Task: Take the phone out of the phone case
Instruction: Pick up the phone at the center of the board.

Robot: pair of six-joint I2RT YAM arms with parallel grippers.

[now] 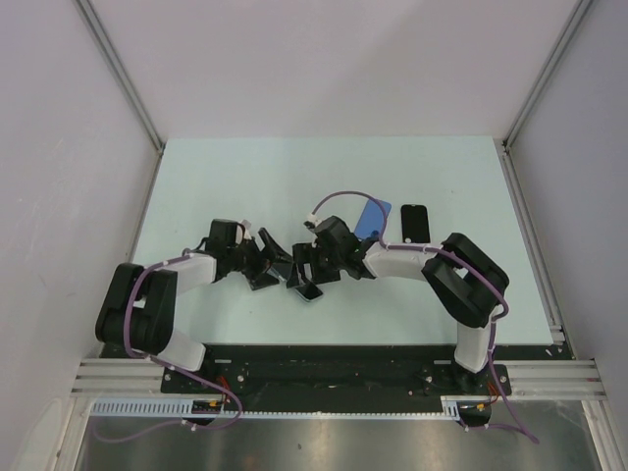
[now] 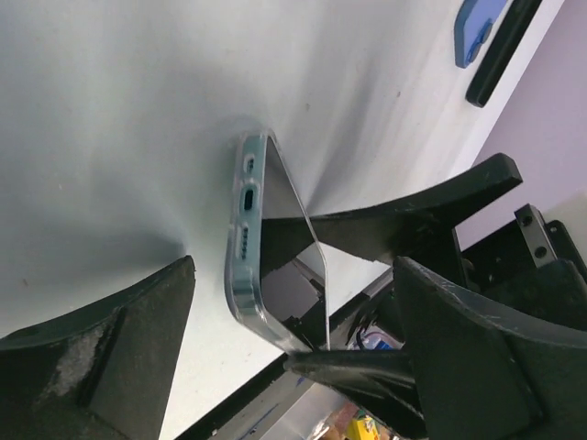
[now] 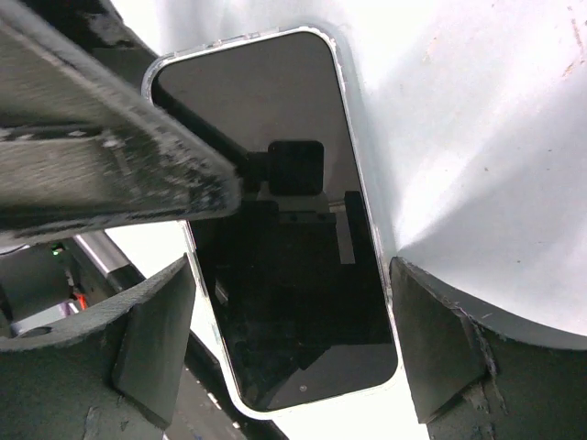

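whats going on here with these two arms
Both arms meet over a phone in a clear case near the front edge of the table. The right tool straddles its width and seems to grip it, propping it on edge. The left tool is open around the phone's end, not touching. The phone is not yet out. A blue case and a black phone lie further right.

Both arms reach in low and meet mid-frame, wrists almost nose to nose. Left gripper (image 1: pixel 274 267) is splayed wide, clasping nothing. Right gripper (image 1: pixel 302 271) is spread too, fingers (image 3: pixel 156 339) pinching the phone (image 3: pixel 293 302) by its long edges.
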